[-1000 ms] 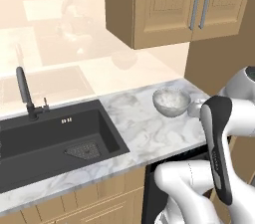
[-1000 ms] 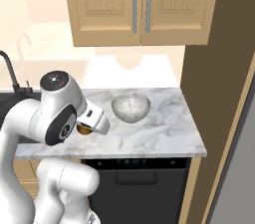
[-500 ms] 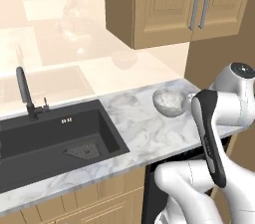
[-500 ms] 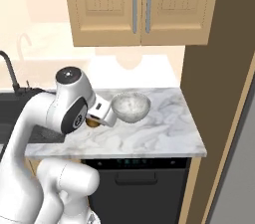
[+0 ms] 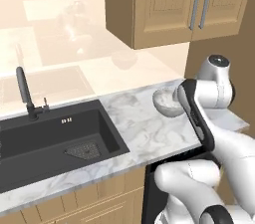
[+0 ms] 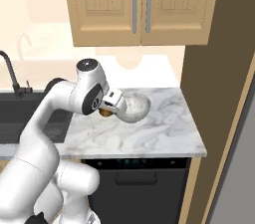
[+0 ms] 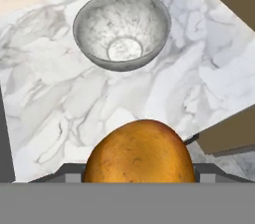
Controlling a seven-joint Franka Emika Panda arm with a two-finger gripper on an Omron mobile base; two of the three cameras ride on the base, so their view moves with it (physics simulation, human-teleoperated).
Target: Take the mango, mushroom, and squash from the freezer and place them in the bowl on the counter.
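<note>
Gripper: the gripper (image 6: 106,112) is clamped on the mango (image 7: 139,152), an orange-yellow fruit with small brown flecks that sits between the jaws at the bottom of the hand view (the finger tips themselves are hidden behind the fruit).
Mango, other views: in the right base view a small orange patch of it shows under the white hand, just beside the bowl's left side.
Bowl: the silvery marbled bowl (image 7: 122,29) stands upright on the counter (image 7: 60,93), nothing inside it; in the hand view it lies ahead of the mango, apart from it.
Bowl, left base view: the bowl (image 5: 167,103) sits near the right end of the worktop, partly behind the arm.
Counter: white marble with grey veins, over light wood cabinets.
Sink: the dark rectangular sink (image 5: 55,141) is set into the counter well to the left of the bowl, with a dark faucet (image 5: 25,93) behind it.
Wall cabinets: wood upper cabinets (image 6: 139,4) hang above the bowl.
Below the counter: a black appliance (image 6: 144,183).
</note>
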